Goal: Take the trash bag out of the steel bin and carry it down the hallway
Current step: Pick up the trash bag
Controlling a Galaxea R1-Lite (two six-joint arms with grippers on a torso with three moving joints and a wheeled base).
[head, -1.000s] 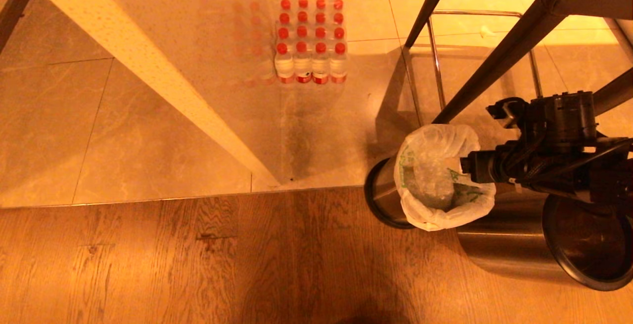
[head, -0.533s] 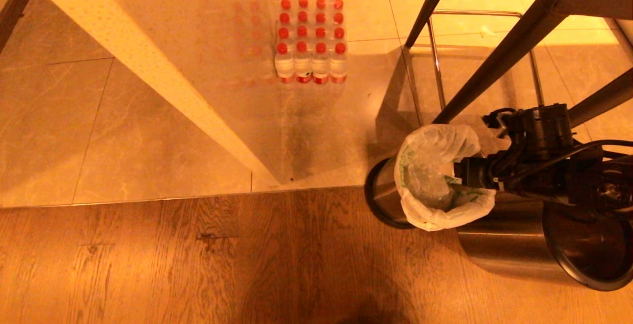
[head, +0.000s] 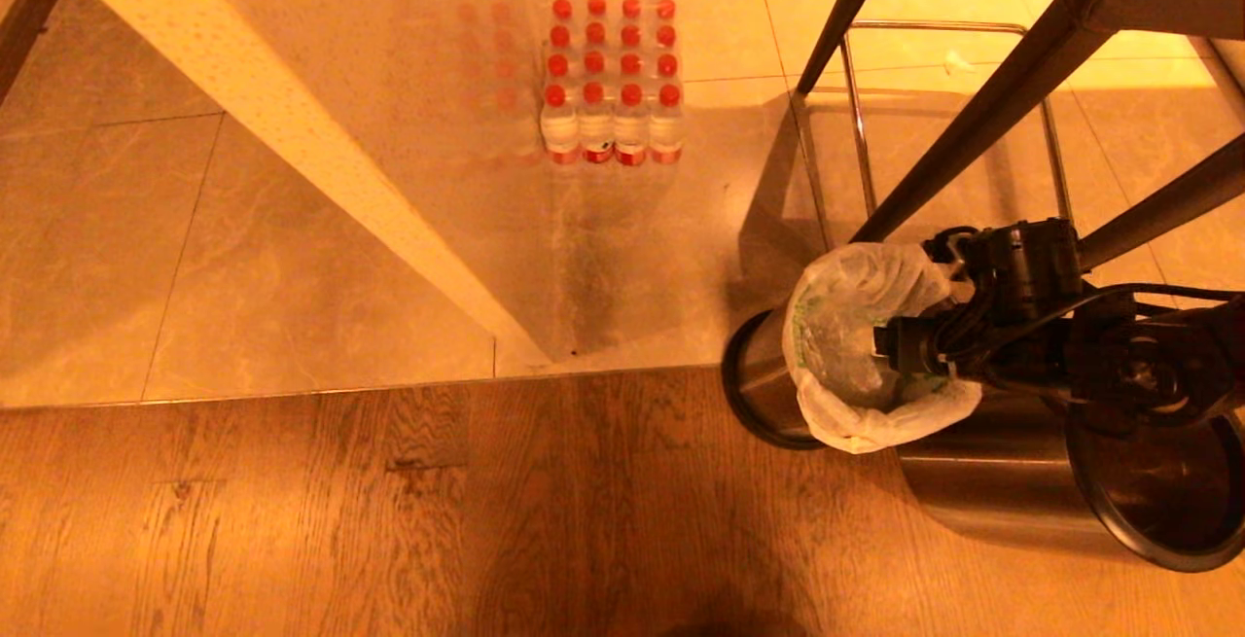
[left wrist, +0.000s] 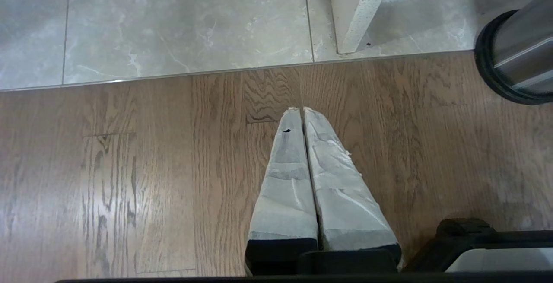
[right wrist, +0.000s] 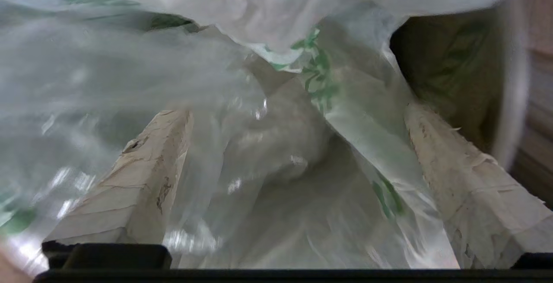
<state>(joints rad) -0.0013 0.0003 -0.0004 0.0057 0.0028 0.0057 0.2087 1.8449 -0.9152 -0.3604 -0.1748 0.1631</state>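
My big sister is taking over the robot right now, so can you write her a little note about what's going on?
Right gripper: open, fingers spread inside the mouth of the trash bag, plastic between them, not clamped yet.
Left gripper: shut, empty, parked over the wooden floor.
The trash bag lines the steel bin, its rim folded over the edge; a second steel bin stands beside it.
Done: reaching into the bag.
Left: close on the plastic, lift the bag out, carry it down the hallway.

an indoor living or lodging space: brown wood-plank flooring (head: 389, 520) meets grey marbled floor tiles (head: 243, 258), with a shrink-wrapped pack of red-capped water bottles (head: 611, 83) and dark slanted furniture legs (head: 973, 122).
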